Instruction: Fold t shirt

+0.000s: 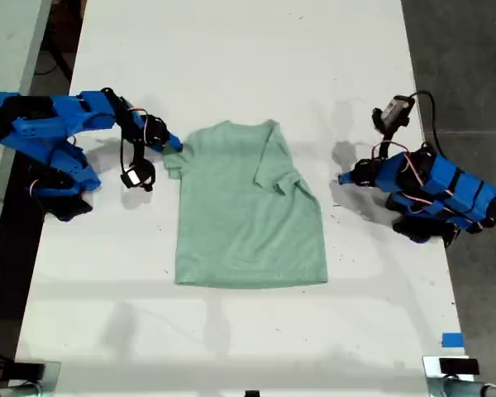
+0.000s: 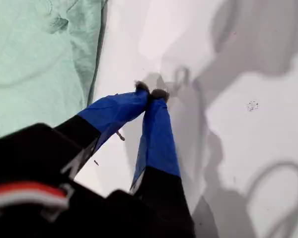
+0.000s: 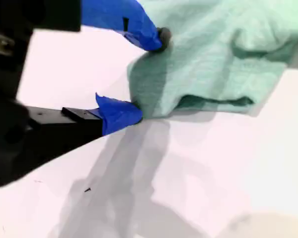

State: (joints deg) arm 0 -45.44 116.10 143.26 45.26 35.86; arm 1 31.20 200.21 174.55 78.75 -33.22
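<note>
The t shirt point(image 1: 248, 223) lies flat mid-table, pale mint green, with the sleeve on the exterior view's right folded in over the body. My second gripper point(image 1: 173, 146) is at the sleeve on the exterior view's left. In the second wrist view that gripper point(image 3: 148, 74) is open, its blue fingertips point(image 3: 120, 113) on either side of the sleeve's edge point(image 3: 208, 74). My first gripper point(image 1: 345, 178) rests on the bare table off the exterior view's right of the shirt. It point(image 2: 150, 92) is shut on nothing, with the t shirt point(image 2: 35, 59) a short way off.
A small camera-like unit point(image 1: 394, 112) with a black cable stands behind the first arm. Blue tape point(image 1: 452, 339) marks the table's near corner at the exterior view's right. Dark floor point(image 1: 471, 66) runs past that table edge. Another table point(image 1: 8, 41) stands at the exterior view's left.
</note>
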